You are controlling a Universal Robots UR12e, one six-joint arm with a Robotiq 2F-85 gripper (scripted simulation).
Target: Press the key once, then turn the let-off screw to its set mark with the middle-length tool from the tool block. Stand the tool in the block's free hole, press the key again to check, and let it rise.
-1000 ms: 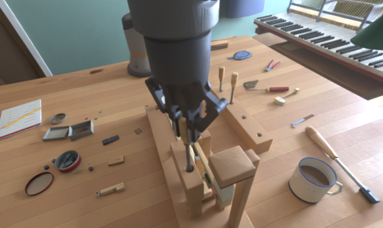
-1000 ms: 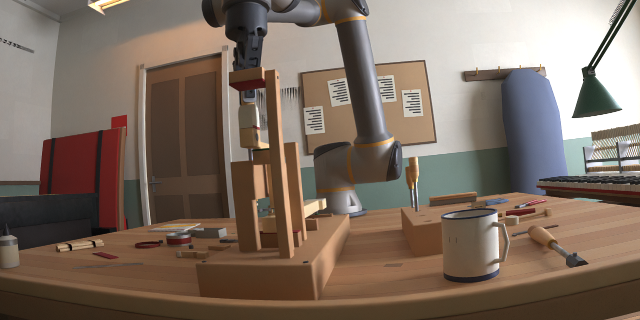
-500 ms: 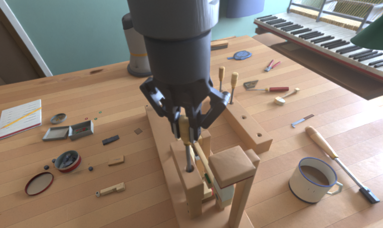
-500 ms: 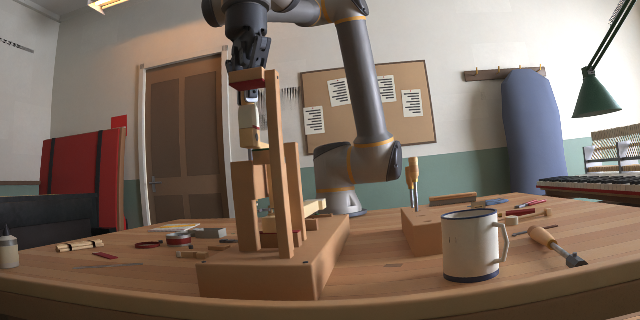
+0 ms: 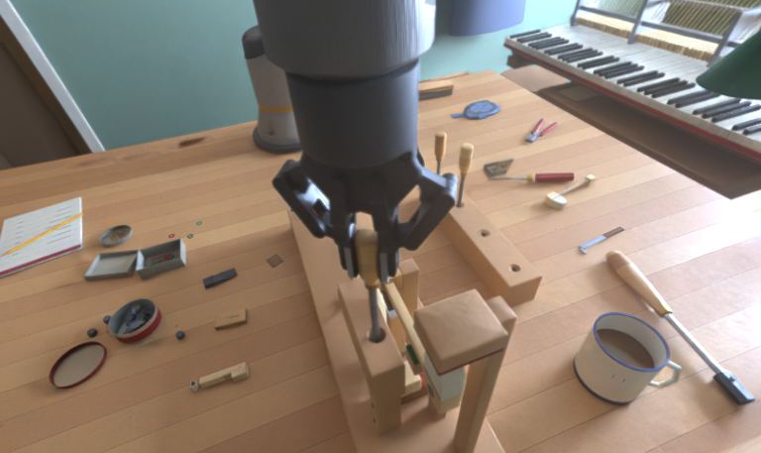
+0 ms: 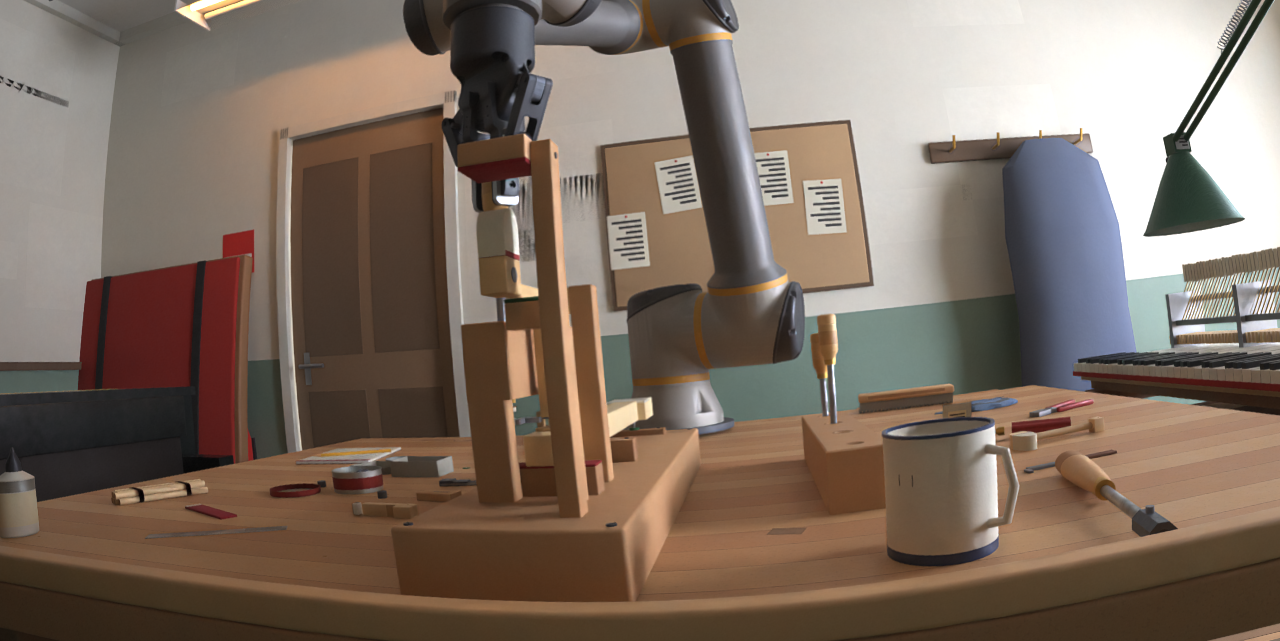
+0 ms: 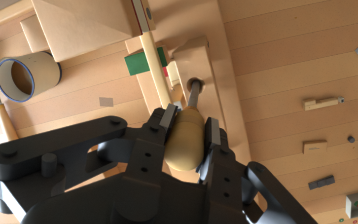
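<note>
The tool's steel shaft (image 5: pixel 373 308) stands upright in the round hole at the top of the wooden post (image 5: pixel 375 347) of the piano-action model. I hold the tool by its yellow wooden handle (image 7: pixel 185 142) in my closed gripper (image 5: pixel 367 260), straight above the hole. The let-off screw lies down inside the hole, hidden. The tool block (image 5: pixel 488 246) stands just right of the model, with two other wood-handled tools (image 5: pixel 453 159) upright at its far end and two holes showing at its near end. The key is mostly hidden under my arm and gripper.
At the back of the bench stands the arm's base (image 6: pixel 707 342), and behind the bench a piano keyboard (image 5: pixel 645 84) to the right. An enamel mug (image 5: pixel 623 356) and a long tuning lever lie right of the model. Small tins, trays and wooden bits (image 5: pixel 134 291) are scattered to the left.
</note>
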